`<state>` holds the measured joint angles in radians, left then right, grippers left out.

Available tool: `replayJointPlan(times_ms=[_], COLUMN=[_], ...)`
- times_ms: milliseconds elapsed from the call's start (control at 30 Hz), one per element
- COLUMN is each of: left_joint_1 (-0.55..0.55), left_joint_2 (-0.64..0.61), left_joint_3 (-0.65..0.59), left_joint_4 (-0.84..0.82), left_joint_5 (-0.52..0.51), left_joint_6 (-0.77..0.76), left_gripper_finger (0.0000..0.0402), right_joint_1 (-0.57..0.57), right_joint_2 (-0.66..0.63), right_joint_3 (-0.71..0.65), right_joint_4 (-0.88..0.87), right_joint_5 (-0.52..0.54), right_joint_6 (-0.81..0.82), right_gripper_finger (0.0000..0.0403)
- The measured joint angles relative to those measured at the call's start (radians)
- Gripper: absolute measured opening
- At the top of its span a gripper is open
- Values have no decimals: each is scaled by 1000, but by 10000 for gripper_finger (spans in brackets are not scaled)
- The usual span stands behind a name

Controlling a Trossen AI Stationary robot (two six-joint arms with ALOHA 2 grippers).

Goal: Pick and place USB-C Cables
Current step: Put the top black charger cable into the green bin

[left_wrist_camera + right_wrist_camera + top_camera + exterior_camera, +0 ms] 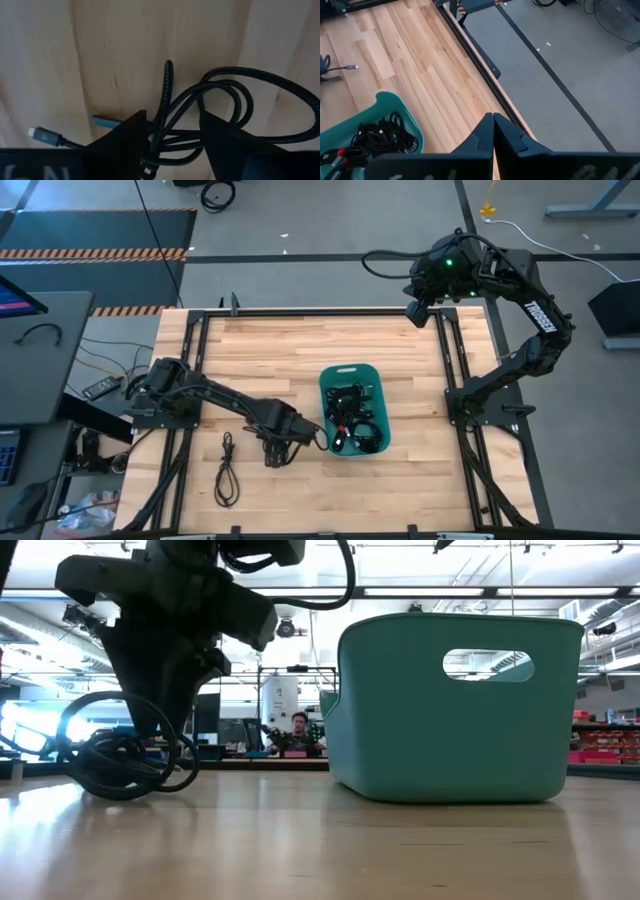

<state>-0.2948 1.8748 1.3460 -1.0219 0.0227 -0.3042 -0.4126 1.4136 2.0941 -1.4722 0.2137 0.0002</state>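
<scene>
Down low on the worktop (pixel 260 350), the left gripper (pixel 172 145) sits just beside the teal tub (pixel 327 385), its fingers (pixel 125 137) spread either side of a looped black USB-C cable (pixel 220 95) lying on the wood. Another cable (pixel 227 470) lies stretched out nearer the front edge. More cables (pixel 352 420) are heaped inside the tub. The right gripper (pixel 493 131) hangs over the far right edge, fingers pressed together, holding nothing.
</scene>
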Motion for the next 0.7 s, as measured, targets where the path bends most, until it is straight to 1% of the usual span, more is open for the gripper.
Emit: replayJointPlan(times_ms=[167, 367, 567, 700], left_joint_1=[-7, -4, -17, -20], left_joint_2=[0, 0, 4, 4], left_joint_3=[0, 0, 0, 0], left_joint_4=[-2, -5, -4, 1], left_joint_5=[3, 3, 1, 2], left_joint_6=[-75, -96, 27, 80], left_gripper_finger=[194, 185, 176, 176], right_joint_1=[0, 0, 0, 0], right_joint_2=[0, 0, 0, 0], right_joint_3=[0, 0, 0, 0], right_joint_4=[21, 37, 36, 36], right_joint_5=[0, 0, 0, 0], right_joint_6=[-1, -2, 3, 4], right_gripper_finger=[7, 7, 7, 7])
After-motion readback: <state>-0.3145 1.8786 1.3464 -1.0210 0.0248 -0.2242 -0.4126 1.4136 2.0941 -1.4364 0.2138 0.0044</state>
